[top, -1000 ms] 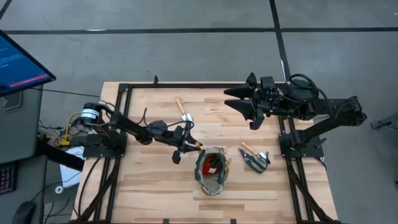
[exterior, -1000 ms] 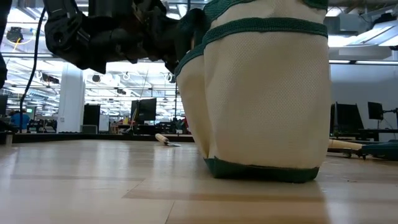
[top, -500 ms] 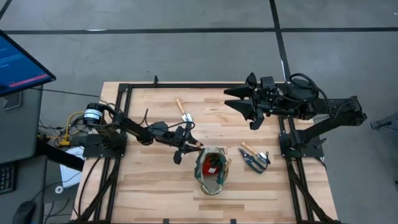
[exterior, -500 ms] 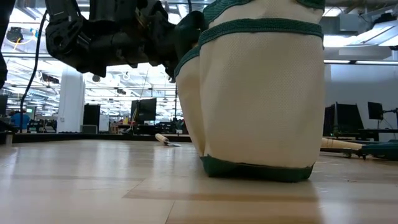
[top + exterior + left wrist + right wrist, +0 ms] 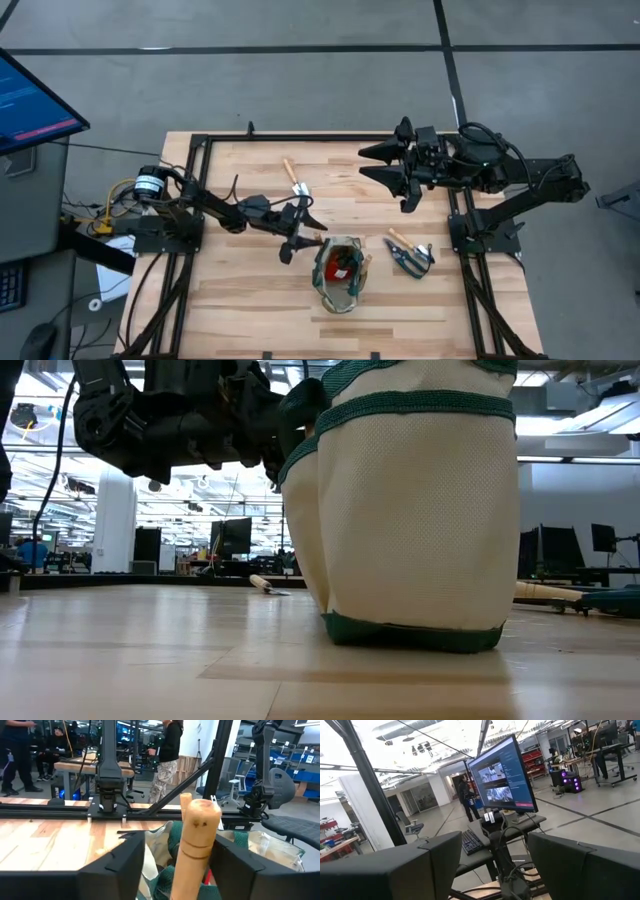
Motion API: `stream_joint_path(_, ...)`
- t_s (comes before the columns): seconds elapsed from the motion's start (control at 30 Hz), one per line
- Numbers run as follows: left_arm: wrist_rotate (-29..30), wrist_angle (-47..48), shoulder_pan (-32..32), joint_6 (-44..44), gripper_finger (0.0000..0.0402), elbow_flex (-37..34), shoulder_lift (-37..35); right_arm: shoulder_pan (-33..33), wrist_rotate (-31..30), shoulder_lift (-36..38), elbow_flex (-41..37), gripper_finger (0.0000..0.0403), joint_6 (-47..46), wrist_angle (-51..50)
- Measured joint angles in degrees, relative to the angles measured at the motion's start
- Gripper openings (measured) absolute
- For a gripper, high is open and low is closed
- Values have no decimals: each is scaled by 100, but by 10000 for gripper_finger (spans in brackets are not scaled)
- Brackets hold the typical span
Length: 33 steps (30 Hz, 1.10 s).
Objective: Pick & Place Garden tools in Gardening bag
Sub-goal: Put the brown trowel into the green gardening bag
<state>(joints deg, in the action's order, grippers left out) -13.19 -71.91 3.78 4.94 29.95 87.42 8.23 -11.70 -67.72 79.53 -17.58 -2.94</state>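
A monitor [image 5: 35, 105] is seen off the counter's left edge in the high view. The pale wooden counter [image 5: 240, 300] is framed by dark rails. From its left side the left arm is stretched toward the middle, and the left tool [image 5: 298, 232] is held just beside the left rim of the gardening bag [image 5: 340, 273]. In the left wrist view its fingers [image 5: 112, 870] are spread wide, and a pale wooden handle [image 5: 196, 845] stands upright in the gap between them, touched by neither, with the bag's green and tan fabric below it. One wooden-handled hand tool [image 5: 295, 178] is left lying on the counter behind the left tool, well apart from the bag. The bag is stood near the counter's middle, and a red object [image 5: 342, 270] is seen inside it. Just beside the bag on its right, the dark-handled pruning shears [image 5: 410, 253] are laid on the counter. The right tool [image 5: 385, 166] is held high over the far right part of the counter, its fingers spread wide with nothing between them.
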Motion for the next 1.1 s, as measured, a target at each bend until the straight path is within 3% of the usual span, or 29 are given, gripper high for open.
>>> stream_joint_path(0.37,-15,33,43,300,262,-5,-191,0,296,0,0,221,17,-4)
stream_joint_path(0.67,2,1959,-202,132,266,-7,-1460,0,671,0,0,221,37,-5)
stream_joint_path(0.8,-12,2117,-224,96,264,-9,-2202,7,743,0,0,221,106,-7)
stream_joint_path(0.97,-15,2190,-222,26,223,-9,-2796,42,740,0,0,221,299,-7)
stream_joint_path(1.1,-6,2202,-180,-10,119,-7,-2708,42,740,0,0,221,315,-7)
